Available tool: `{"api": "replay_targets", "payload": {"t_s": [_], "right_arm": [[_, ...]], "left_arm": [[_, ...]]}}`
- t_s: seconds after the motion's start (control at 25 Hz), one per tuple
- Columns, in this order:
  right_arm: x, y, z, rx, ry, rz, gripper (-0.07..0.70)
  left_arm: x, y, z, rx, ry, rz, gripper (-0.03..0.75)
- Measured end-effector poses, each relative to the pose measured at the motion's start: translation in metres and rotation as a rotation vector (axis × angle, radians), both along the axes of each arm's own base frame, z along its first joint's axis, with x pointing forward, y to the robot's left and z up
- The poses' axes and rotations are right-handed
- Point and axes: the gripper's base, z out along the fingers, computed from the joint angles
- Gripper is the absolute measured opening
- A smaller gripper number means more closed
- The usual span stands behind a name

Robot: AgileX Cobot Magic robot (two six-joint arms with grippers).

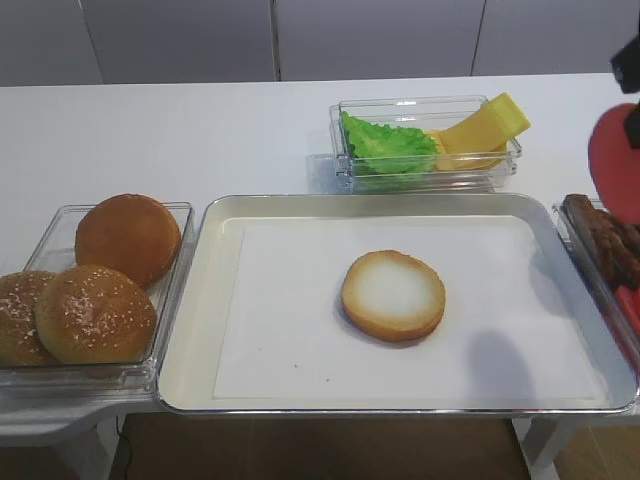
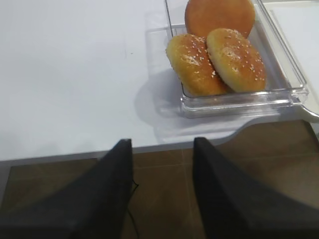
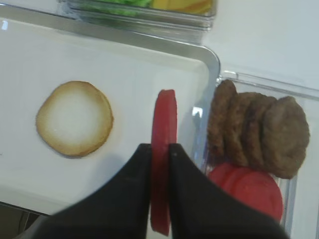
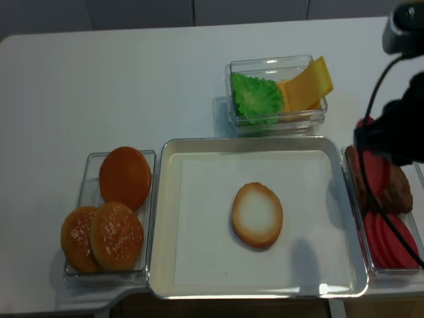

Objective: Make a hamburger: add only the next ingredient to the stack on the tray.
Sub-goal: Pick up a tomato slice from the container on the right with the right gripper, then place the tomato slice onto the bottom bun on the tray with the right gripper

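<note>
Surface: white table (image 1: 150, 130), carrying the silver tray (image 1: 190, 330).
Bun half (image 1: 393, 294): flat on the tray's paper liner, near centre, cut face up.
Tomato slice (image 3: 164, 149): held on edge above the tray's right rim, clear of the bun half.
Right gripper (image 3: 160, 154): pinching the tomato slice.
Left gripper (image 2: 162, 149): fingers spread, holding nothing, beyond the tray's left side.
Meat patties (image 3: 259, 132): tub right of the tray.

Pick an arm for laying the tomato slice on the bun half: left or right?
Right. Its gripper is shut on the flat round red tomato slice, held on edge above the silver metal tray's right rim, near the pale round bun half. The left gripper is open, empty, off the table's front edge.
</note>
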Motion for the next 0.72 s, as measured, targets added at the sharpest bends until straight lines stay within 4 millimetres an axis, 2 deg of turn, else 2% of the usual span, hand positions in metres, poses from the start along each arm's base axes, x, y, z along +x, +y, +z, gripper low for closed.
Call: {"api": "replay_targets", "payload": {"t_s": [0.12,0.32,0.56,0.72], "right_arm": [[0.004,0.017,0.003,0.004,-0.002,0.057,0.062],[0.019,0.045,-0.012,-0.017,0.037,0.132,0.062],[0.041,0.083,-0.048,-0.07,0.092,0.216,0.062],[0.055,0.094,-0.072,-0.101,0.133,0.225,0.062]], "left_arm": [[0.0,0.0,0.0,0.0,0.0,0.0,0.302],[0.0,0.0,0.0,0.0,0.0,0.0,0.302],[0.0,0.0,0.0,0.0,0.0,0.0,0.302],[0.0,0.0,0.0,0.0,0.0,0.0,0.302]]}}
